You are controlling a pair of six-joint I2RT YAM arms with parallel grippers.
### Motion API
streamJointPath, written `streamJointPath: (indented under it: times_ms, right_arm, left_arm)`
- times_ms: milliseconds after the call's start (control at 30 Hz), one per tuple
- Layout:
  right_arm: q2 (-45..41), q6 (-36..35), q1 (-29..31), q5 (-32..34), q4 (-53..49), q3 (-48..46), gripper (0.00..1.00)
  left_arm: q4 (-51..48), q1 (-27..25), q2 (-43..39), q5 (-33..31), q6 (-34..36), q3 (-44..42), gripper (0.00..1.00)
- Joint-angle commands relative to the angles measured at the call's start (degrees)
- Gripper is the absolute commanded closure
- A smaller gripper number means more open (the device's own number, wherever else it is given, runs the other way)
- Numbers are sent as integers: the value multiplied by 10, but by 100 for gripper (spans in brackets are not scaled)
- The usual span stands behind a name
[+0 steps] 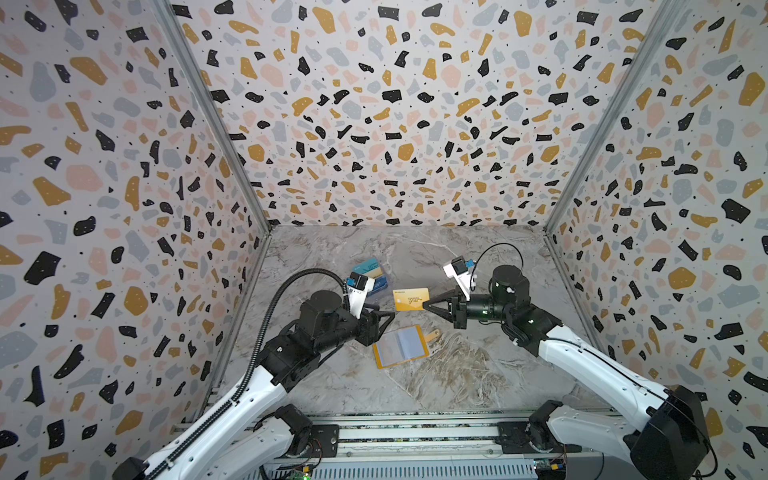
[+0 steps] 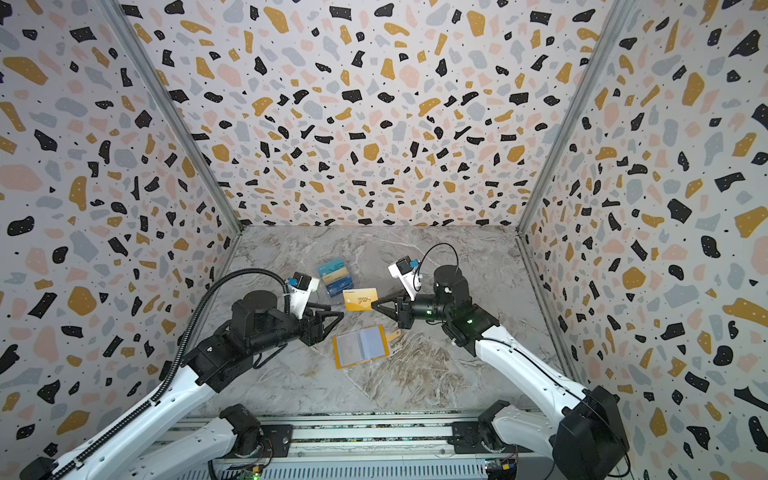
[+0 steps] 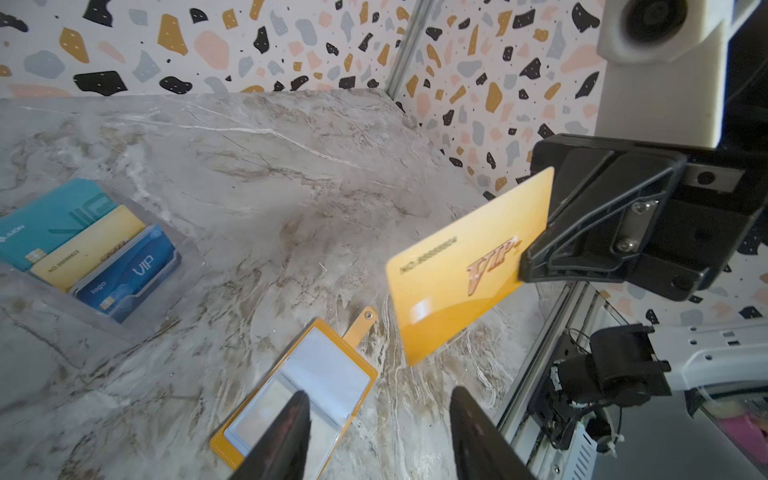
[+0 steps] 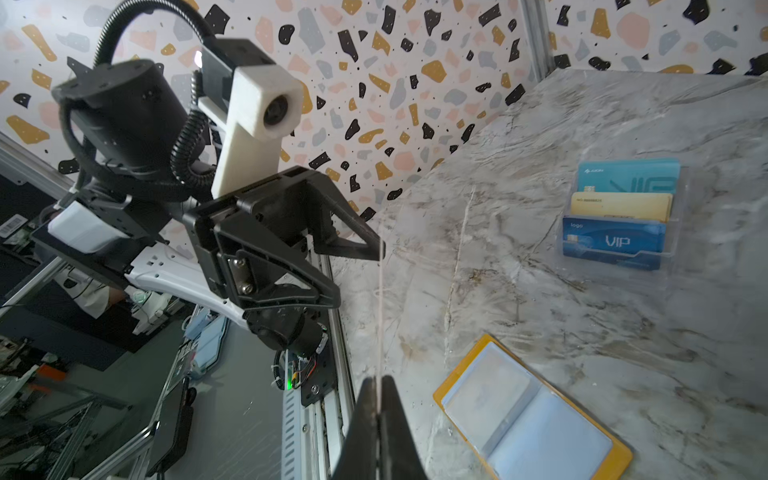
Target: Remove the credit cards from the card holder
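A gold-yellow credit card (image 1: pixel 410 300) (image 3: pixel 461 270) hangs in the air above the table, and my right gripper (image 1: pixel 424 306) (image 4: pixel 379 380) is shut on its right end. In the right wrist view the card shows edge-on as a thin line. My left gripper (image 1: pixel 390 316) (image 3: pixel 378 399) is open and empty, its tips just left of the card and apart from it. The mustard-yellow card holder (image 1: pixel 401 346) (image 3: pixel 332 365) (image 4: pixel 528 415) lies open flat on the table below both grippers, its pale sleeves facing up. A teal credit card (image 3: pixel 54 216) stands in the clear box.
A clear tiered plastic box (image 1: pixel 372 276) (image 4: pixel 623 216) with teal, gold and blue cards stands at the back, left of centre. Terrazzo-patterned walls close the marble table (image 1: pixel 457 374) on three sides. A metal rail (image 1: pixel 415 432) runs along the front edge.
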Motion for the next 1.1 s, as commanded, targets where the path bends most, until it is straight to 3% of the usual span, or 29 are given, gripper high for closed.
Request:
streamJointPath:
  times_ms: [0,333,533,1067]
  right_arm:
    - [1,-87,-1,-46,-114,22,100]
    - [23,-134,17,-95,-146,35,100]
    - [53,-163,43,-107,-167,52,100]
    - [69,-171,55,-109,-136,60,100]
  left_arm:
    - [-51,4,15,58,69,39,44]
    - [-115,4,72,145,133,86,46]
    - [-124,4,95,160,144,90,49]
    - [-144,4,106,218,160,87,74]
